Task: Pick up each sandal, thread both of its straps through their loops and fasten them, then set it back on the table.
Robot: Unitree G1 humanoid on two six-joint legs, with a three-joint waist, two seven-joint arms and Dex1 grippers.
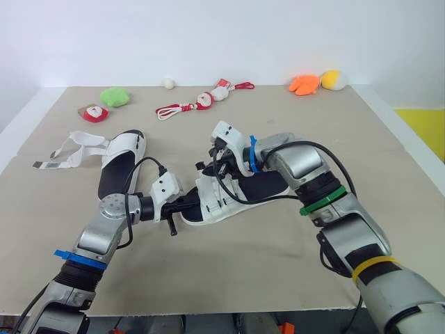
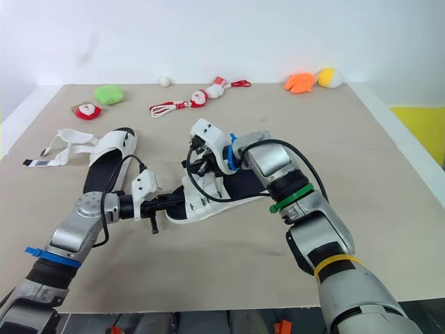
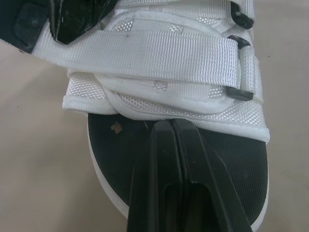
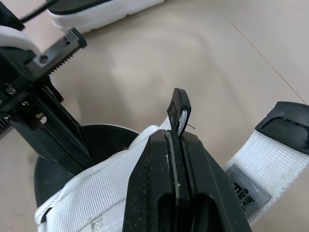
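Right wrist view: right gripper [image 4: 176, 140] pinches the strap [image 4: 260, 152], apparently for threading; left gripper [image 3: 170, 126], fingers pressed together, braces the sandal [image 3: 159, 53].

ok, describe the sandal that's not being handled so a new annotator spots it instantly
On the beige table, look at the robot's left half. The white sandal with black footbed lies there alone. Its straps are splayed loose toward the table's left edge, unlike the other sandal mid-table.

Sandal [image 3: 159, 104]: strap [image 3: 154, 50] white woven webbing, coarse ribbed weave; footbed [image 3: 116, 159] black, matt, faintly grained; loops [image 3: 240, 93] black glossy plastic. Left gripper [image 3: 170, 123]: black plastic, slight sheen. Table [image 1: 278, 278] beige, matt, smooth.
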